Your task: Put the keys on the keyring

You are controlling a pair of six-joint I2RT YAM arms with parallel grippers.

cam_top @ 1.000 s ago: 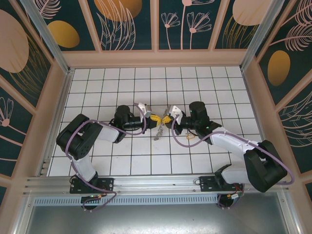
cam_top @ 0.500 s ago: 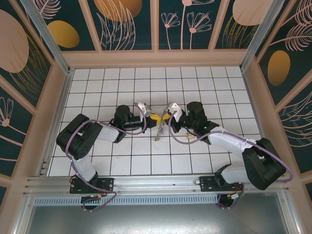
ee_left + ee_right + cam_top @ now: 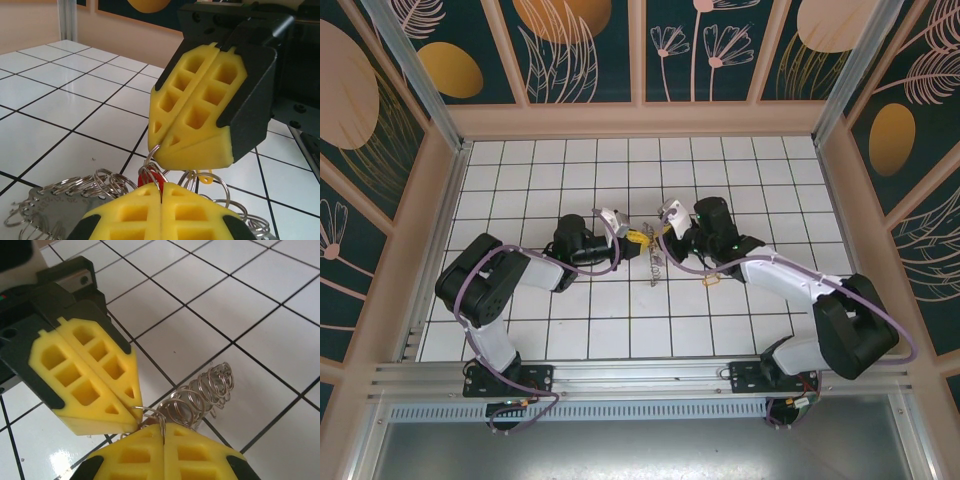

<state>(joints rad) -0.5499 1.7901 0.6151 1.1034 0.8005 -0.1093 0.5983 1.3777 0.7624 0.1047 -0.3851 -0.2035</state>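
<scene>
Jaws of the left gripper (image 3: pixel 634 238) and right gripper (image 3: pixel 658 235) meet tip to tip at mid-frame in the top view, both fully closed. The keyring (image 3: pixel 655 266) trails just below them over the tabletop (image 3: pixel 720 170).

Left wrist view: the left jaws pinch a thin metal ring (image 3: pixel 157 179), and the right jaws nip a wire loop.

Right wrist view: ring coils spread to the right.

Any sideways tug could likely slip the thin wire free.

You are watching the right gripper (image 3: pixel 162 429) sitting at 6 o'clock, its yellow fingers (image 3: pixel 135 456) pressing together on a thin loop of the keyring (image 3: pixel 202 392). The left gripper (image 3: pixel 134 414) is pointing in from 10 o'clock, its fingers also meeting, its tip nearly touching yours. The keyring's silver coils are hanging toward 2 o'clock above the white tiles (image 3: pixel 250 305).
</scene>
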